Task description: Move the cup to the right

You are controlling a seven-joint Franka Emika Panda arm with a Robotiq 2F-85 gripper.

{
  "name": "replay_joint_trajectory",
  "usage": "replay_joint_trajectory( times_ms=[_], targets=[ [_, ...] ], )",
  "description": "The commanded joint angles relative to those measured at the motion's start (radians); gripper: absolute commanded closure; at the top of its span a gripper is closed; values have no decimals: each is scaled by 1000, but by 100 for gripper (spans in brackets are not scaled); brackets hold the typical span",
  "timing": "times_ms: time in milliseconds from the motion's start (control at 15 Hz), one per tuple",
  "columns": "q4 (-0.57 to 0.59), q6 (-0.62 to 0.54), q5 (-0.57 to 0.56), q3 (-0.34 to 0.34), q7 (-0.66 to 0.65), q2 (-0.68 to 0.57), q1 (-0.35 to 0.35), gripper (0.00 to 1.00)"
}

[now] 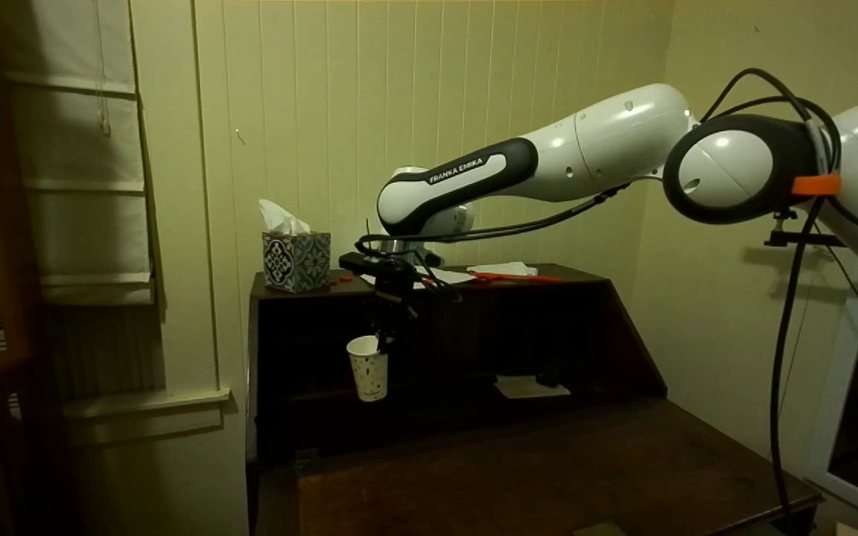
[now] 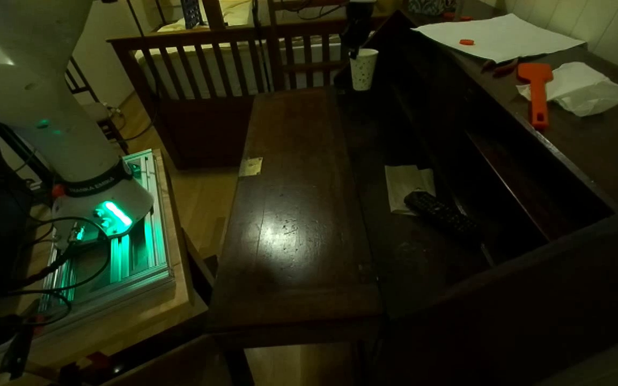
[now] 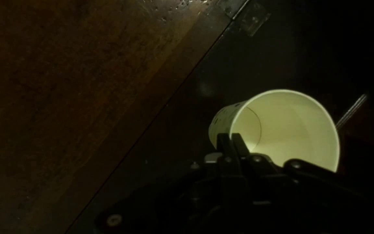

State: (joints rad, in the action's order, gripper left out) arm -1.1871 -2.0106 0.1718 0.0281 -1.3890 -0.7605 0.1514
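Note:
The cup (image 1: 369, 376) is a small white paper cup with dark specks, slightly tapered, its open mouth upward. It also shows at the far end of the desk in an exterior view (image 2: 363, 69) and from above in the wrist view (image 3: 291, 130), where its inside looks empty. My gripper (image 3: 229, 139) is shut on the cup's rim, one finger inside the wall and one outside. The gripper also shows, dark, in both exterior views (image 1: 383, 344) (image 2: 354, 52). The cup is slightly tilted and appears to hang above the desk (image 2: 287, 214).
A patterned tissue box (image 1: 299, 262) stands on the desk's upper shelf. An orange scraper (image 2: 537, 91), crumpled white paper (image 2: 590, 88) and a flat white sheet (image 2: 502, 35) also lie there. A black remote (image 2: 440, 212) lies partly on a folded paper (image 2: 399, 185) inside the desk.

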Motion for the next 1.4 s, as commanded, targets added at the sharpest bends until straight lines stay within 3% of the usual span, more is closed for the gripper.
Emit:
replay_joint_trajectory(
  times_ms=[0, 133, 333, 733, 1000, 1133, 1200, 1333],
  targets=[
    [-15, -8, -5, -4, -13, 10, -6, 97],
    [-35, -18, -5, -4, -23, 19, -6, 99],
    [-31, 69, 22, 14, -142, 44, -20, 99],
    [-158, -16, 30, 73, -279, 119, -117, 99],
    [-279, -133, 10, 129, -373, 146, -155, 99],
    [-292, -183, 5, 148, -449, 132, -146, 99],
    [-217, -114, -5, 126, -348, 95, -176, 97],
    [-241, -146, -6, 131, -380, 96, -174, 97]
  ],
)
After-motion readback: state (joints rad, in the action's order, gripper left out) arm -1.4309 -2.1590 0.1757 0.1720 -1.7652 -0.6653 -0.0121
